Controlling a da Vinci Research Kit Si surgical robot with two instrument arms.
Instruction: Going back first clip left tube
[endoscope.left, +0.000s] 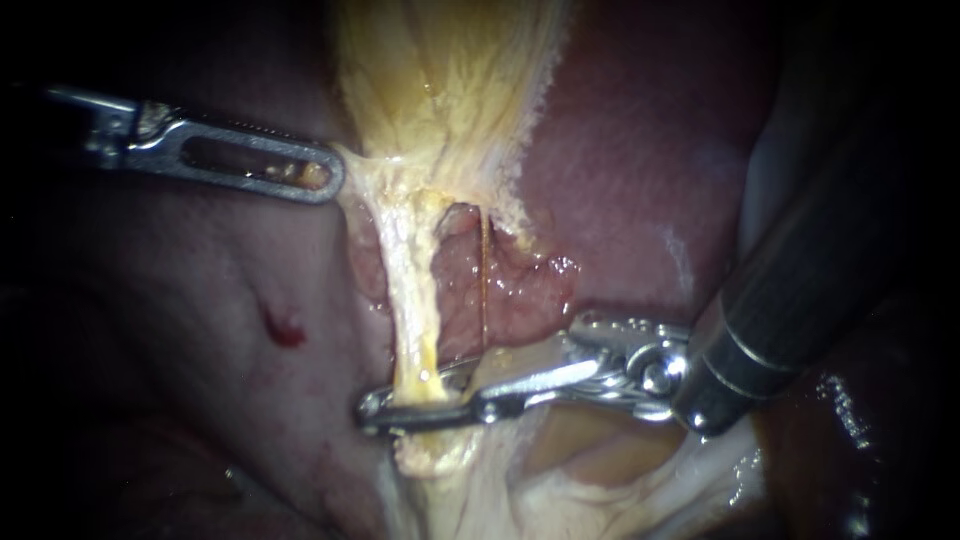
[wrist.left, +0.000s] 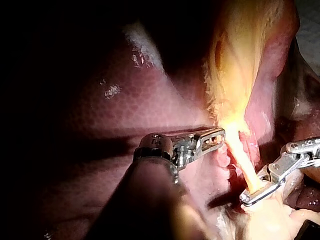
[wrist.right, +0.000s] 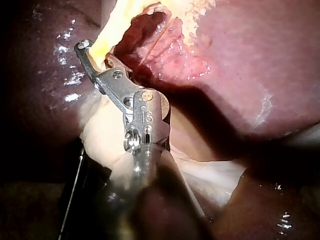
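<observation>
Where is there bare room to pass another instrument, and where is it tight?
Free: bare liver below the left instrument, whose jaws grip the gallbladder; liver right of it, above the right instrument. Crowded: between the left tube and the thin strand, where the right instrument reaches in.

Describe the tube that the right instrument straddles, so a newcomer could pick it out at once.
Start at the yellow gallbladder at the top of the endoscope view. Below it hangs a thick, pale yellow tube, which the right instrument straddles low down. Its neighbour is only a thin, dark brownish thread.
</observation>
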